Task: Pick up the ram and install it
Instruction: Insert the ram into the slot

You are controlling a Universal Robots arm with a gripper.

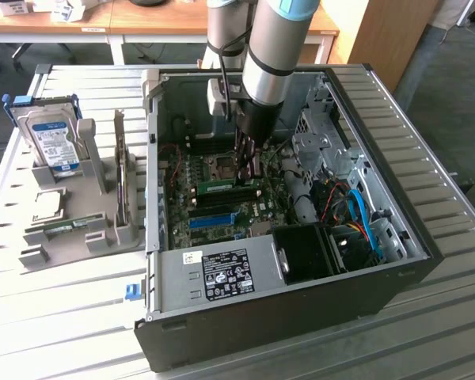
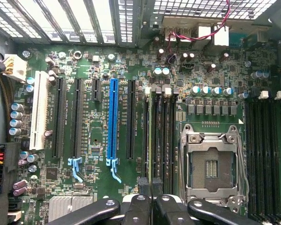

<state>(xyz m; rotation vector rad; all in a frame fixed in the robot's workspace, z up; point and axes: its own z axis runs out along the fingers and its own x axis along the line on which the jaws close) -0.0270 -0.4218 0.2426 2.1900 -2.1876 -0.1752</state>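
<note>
On a slatted metal table (image 1: 443, 332) sits an open computer case (image 1: 245, 348), its circuit board facing up. From 12 o'clock in the exterior view, the robot arm (image 1: 277, 39) reaches straight down into the middle of the case. Its gripper (image 1: 249, 176) has the jaws closed on the top edge of the ram (image 1: 218, 188), a thin green stick standing on edge in a black memory slot. The grip is near the stick's 3 o'clock end. An empty processor socket (image 1: 222, 165) lies just beyond the stick at 12 o'clock, and a long blue slot (image 1: 214, 222) lies near it at 6 o'clock. Seen from the wrist, the two dark fingers (image 2: 144, 187) press together over the memory slots, between the socket (image 2: 210, 164) and the blue slot (image 2: 113, 117). Outside the case, at 9 o'clock, a grey holder (image 1: 87, 206) carries an upright hard drive (image 1: 54, 138) and a second green stick (image 1: 63, 227) lying flat.
</note>
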